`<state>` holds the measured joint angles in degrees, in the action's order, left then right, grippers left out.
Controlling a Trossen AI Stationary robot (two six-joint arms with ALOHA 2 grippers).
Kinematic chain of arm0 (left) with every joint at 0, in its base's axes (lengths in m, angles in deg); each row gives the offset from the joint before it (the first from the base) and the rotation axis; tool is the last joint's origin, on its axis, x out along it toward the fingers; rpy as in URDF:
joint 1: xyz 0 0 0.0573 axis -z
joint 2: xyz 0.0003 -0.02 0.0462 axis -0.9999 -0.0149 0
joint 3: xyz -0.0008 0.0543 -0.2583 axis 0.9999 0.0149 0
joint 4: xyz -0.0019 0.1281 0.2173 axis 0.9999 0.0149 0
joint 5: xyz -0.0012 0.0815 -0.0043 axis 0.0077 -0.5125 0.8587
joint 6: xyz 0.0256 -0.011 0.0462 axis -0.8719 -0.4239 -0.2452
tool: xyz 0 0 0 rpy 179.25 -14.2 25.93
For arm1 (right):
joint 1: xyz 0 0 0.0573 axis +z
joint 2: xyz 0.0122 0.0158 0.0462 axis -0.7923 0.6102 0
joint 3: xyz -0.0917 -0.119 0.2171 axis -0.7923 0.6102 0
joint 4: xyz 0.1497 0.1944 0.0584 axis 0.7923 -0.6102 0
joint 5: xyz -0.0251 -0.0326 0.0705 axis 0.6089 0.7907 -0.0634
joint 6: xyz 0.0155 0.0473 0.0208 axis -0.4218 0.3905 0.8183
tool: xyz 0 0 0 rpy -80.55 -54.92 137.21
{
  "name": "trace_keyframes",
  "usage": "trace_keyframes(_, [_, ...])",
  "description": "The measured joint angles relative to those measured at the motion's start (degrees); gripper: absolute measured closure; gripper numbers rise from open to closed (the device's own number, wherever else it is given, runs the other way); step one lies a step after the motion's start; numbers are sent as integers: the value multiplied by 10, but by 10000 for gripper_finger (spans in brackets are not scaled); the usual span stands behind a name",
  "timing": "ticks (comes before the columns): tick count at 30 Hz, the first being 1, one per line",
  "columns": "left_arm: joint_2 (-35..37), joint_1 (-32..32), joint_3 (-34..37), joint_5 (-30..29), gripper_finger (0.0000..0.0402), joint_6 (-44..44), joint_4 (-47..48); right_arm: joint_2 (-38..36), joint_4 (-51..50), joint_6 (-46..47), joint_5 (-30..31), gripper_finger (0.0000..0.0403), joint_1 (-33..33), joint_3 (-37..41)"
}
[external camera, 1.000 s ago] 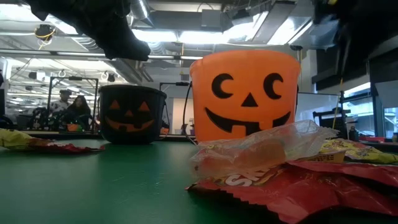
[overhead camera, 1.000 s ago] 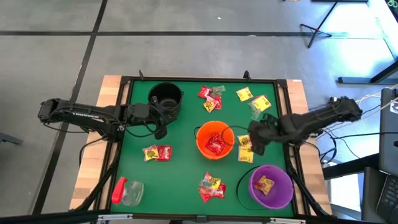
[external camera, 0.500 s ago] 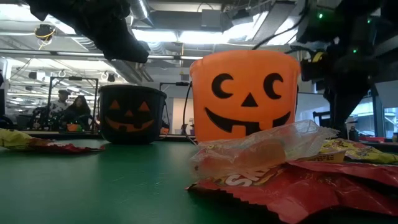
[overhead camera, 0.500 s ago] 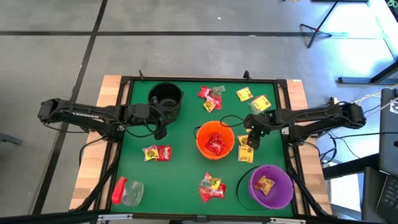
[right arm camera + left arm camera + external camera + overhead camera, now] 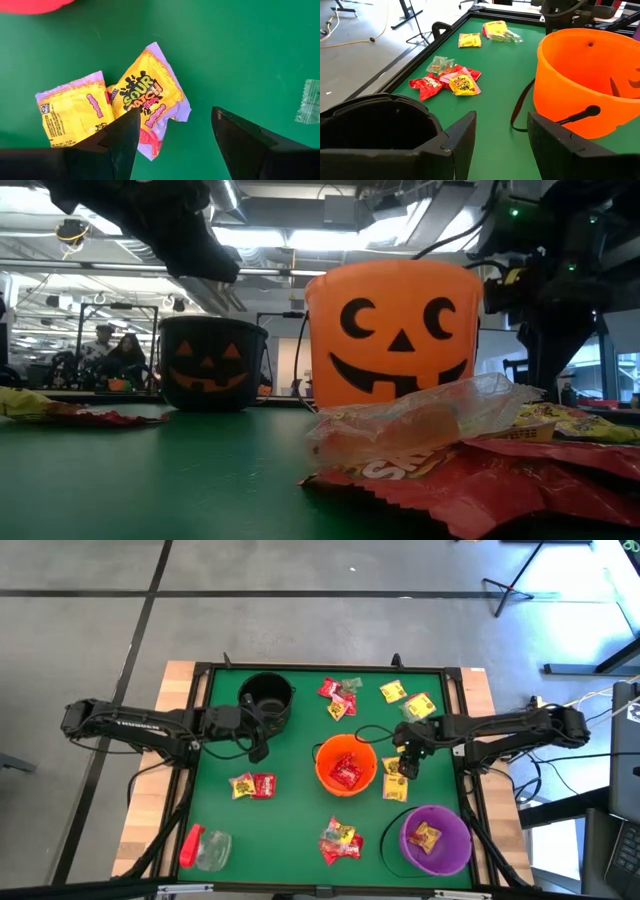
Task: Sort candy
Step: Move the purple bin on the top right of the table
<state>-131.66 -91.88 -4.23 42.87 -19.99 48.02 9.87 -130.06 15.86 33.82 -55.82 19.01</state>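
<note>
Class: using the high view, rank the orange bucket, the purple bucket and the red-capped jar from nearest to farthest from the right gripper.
From the right gripper:
1. Orange bucket, just beside it, mid-table.
2. Purple bucket, near the right front corner.
3. Red-capped jar, across the table at the left front corner.

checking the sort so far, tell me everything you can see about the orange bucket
The orange bucket is a smooth plastic pumpkin pail with a black jack-o'-lantern face and a thin dark handle hanging down its side. It stands upright near the middle of the green table. Red candy packets lie inside. No end effector touches it.
</note>
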Motion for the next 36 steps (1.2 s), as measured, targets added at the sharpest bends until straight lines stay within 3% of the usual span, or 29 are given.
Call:
trace_keyframes(15, [0,-11,0,0,234,0,0,-3,-6,-17,0,162,0,-16])
trace_keyframes(24, [0,-11,0,0,234,0,-3,-21,-138,7,0,162,8,-114])
trace_keyframes(30, [0,-10,0,2,234,0,-14,-57,-178,73,2,162,88,-155])
trace_keyframes(36, [0,-9,0,22,234,0,-29,-90,-187,228,32,162,225,-150])
